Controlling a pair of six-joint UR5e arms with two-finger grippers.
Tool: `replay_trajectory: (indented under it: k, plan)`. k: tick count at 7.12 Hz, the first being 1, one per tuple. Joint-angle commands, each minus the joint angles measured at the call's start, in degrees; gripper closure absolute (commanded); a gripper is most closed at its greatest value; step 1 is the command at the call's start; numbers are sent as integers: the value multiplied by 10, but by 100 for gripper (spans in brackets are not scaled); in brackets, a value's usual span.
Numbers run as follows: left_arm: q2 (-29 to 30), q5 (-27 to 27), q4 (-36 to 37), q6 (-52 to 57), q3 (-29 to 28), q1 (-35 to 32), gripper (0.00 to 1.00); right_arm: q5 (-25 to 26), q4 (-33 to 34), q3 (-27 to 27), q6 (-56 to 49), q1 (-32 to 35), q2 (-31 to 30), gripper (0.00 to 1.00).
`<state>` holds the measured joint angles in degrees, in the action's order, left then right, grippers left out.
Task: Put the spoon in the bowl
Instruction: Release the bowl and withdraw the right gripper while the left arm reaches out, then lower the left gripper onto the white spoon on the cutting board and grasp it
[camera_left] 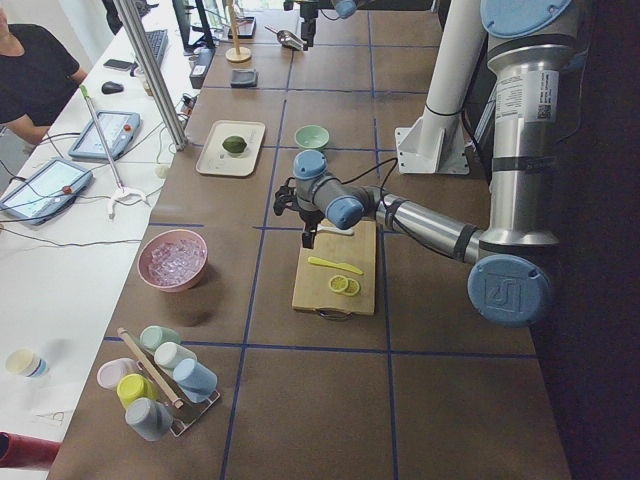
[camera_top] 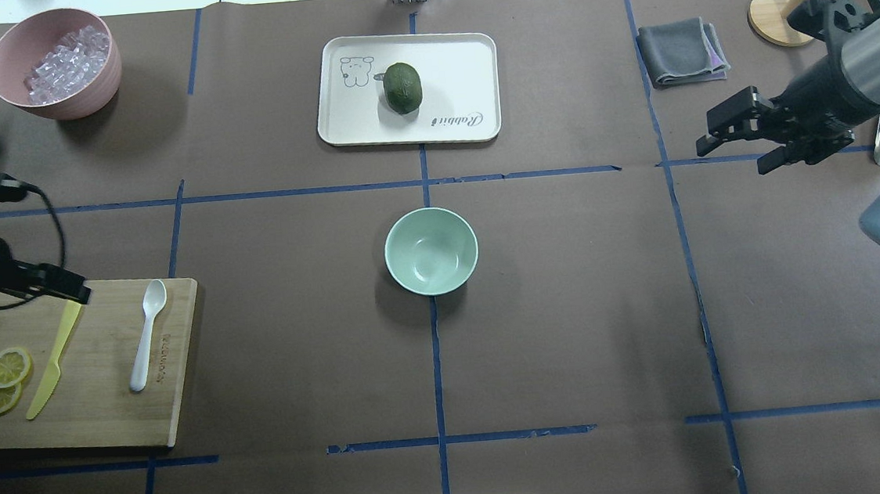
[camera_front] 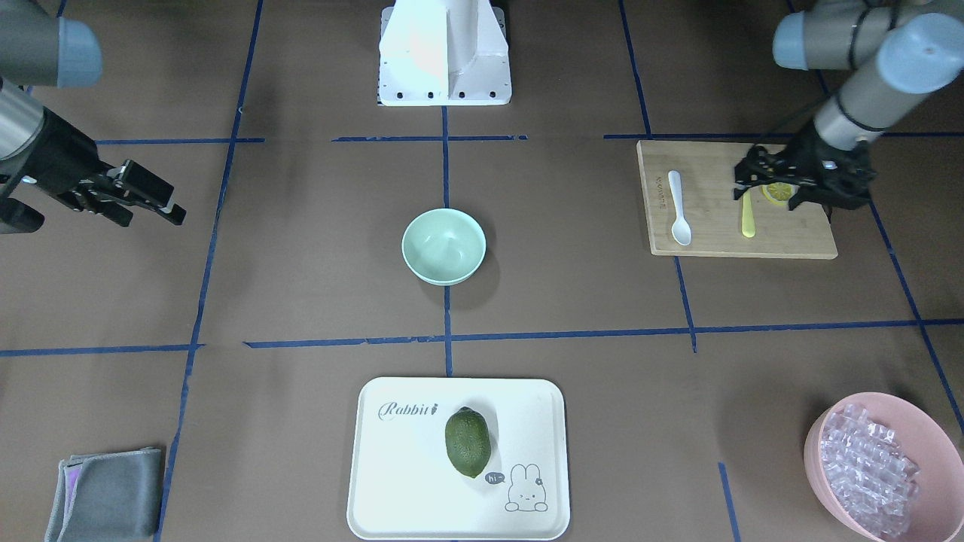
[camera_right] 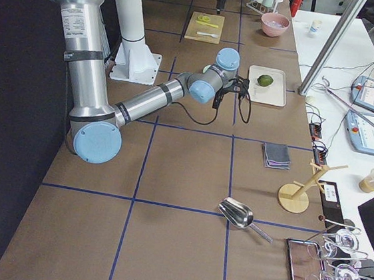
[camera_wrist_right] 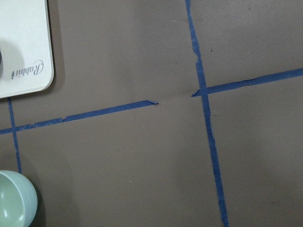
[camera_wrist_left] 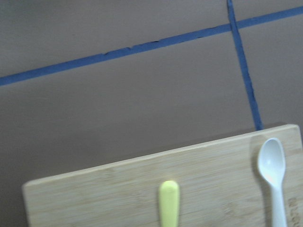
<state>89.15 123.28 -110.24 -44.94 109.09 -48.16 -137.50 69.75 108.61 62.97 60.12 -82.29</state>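
The arm tubes (camera_front: 847, 105) are silver-grey with pale blue joint caps (camera_front: 922, 53) and black wrists (camera_front: 60, 162); the white base (camera_front: 444, 53) seems bolted.

Overhead view, clock centred mid-bench (camera_top: 299, 352), 12 pointing away from robot.

- 12 o'clock: white tray (camera_top: 457, 65), dark green fruit (camera_top: 402, 87) lying on it.
- 10 o'clock, far corner: pink bowl (camera_top: 75, 99), clear chunks (camera_top: 68, 64) heaped inside.
- 2 o'clock: folded grey cloth (camera_top: 680, 51); round wooden stand base (camera_top: 773, 16) near, at its 3.
- 8 o'clock: wooden cutting board (camera_top: 108, 414). Yellow knife (camera_top: 53, 364) flat on it, two lemon slices (camera_top: 8, 366) just beside, at knife's 9.
- Blue tape lines (camera_top: 436, 373) grid whole bench.
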Motion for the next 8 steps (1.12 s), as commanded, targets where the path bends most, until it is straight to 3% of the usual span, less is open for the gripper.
replay_trajectory:
  k: [1, 8]
  plan:
    - [34, -80, 4, -53, 4, 77, 0, 0, -1, 0, -22, 4, -9, 0]
    - [54, -80, 2, -47, -37, 95, 5, 9, -1, -4, -22, 0, -7, 0]
